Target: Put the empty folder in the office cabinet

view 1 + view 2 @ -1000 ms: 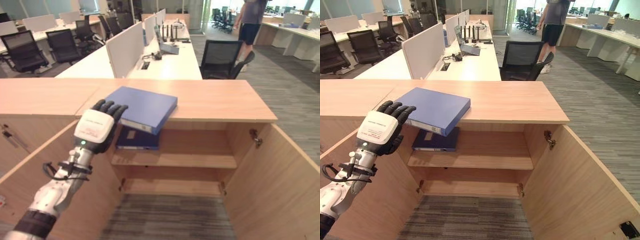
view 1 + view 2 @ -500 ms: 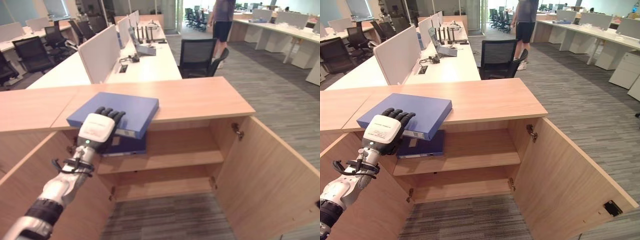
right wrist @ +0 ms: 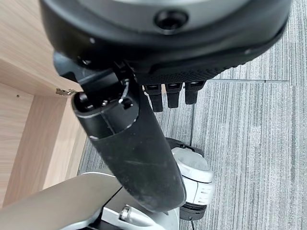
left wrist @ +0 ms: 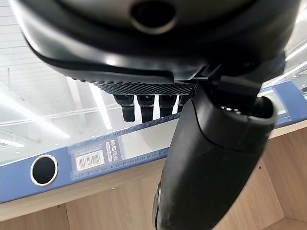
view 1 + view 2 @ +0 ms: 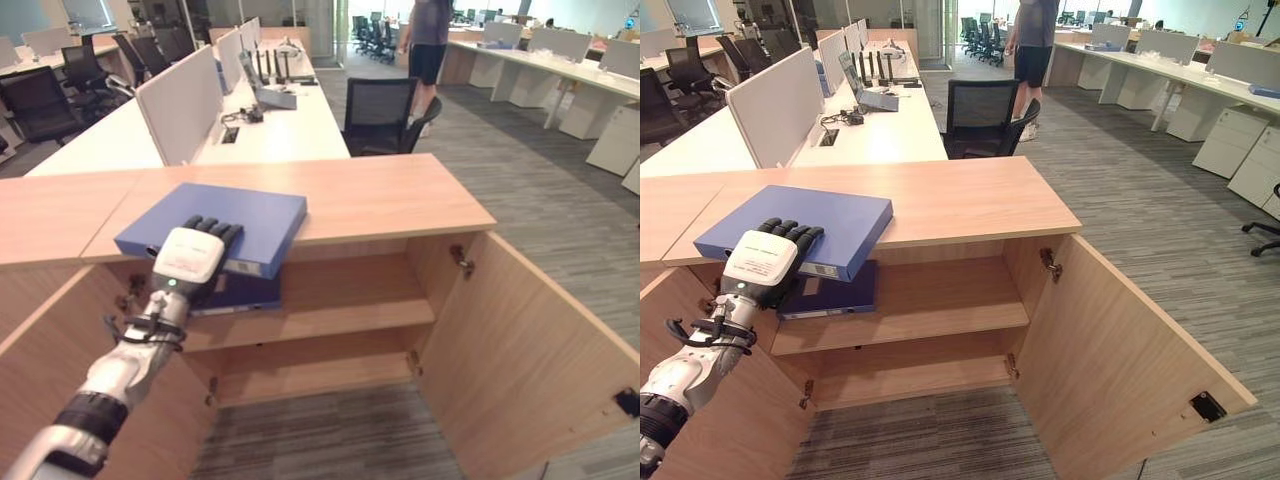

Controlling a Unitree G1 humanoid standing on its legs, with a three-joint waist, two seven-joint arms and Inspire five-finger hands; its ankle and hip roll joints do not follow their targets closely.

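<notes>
Folder [image 5: 222,219] now sits under our left robot hand [image 5: 190,261], fingers lying straight across its near edge, thumb below, so we've reached it but not lifted it.

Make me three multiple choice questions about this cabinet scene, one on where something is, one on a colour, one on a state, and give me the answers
1. Where does the flat blue ring-binder folder lie?
A. on the wooden cabinet's top, overhanging its front edge
B. on the carpet
C. on the bottom shelf

2. What colour is the office chair behind the cabinet?
A. red
B. black
C. white

3. How do the cabinet doors stand?
A. shut
B. open
C. removed

Answers:
1 A: the folder rests on the cabinet top, with the left hand at its near edge.
2 B: the chair is black.
3 B: the right door swings outward, baring the shelves.
</notes>
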